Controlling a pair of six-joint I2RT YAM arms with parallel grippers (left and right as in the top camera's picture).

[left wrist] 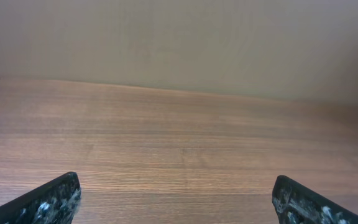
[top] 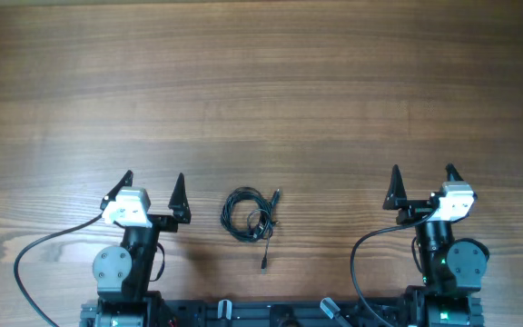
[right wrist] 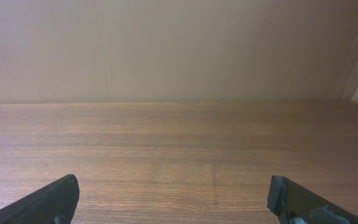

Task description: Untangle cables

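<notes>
Cables (top: 249,215): thin black wires, coiled in a small loose bundle lying flat on the wooden table; one plug-tipped strand trails toward the near edge.

**Left gripper (left wrist: 179,202) spread wide above the wooden table (left wrist: 179,137)**

Only the gripper's two black fingertips (left wrist: 53,202) show, one at each lower corner, far apart over the table's near part. Both tips are speckled with pale marks. The table's brown grain runs crosswise. Beyond the table's far edge rises a plain beige wall (left wrist: 179,43).
</notes>
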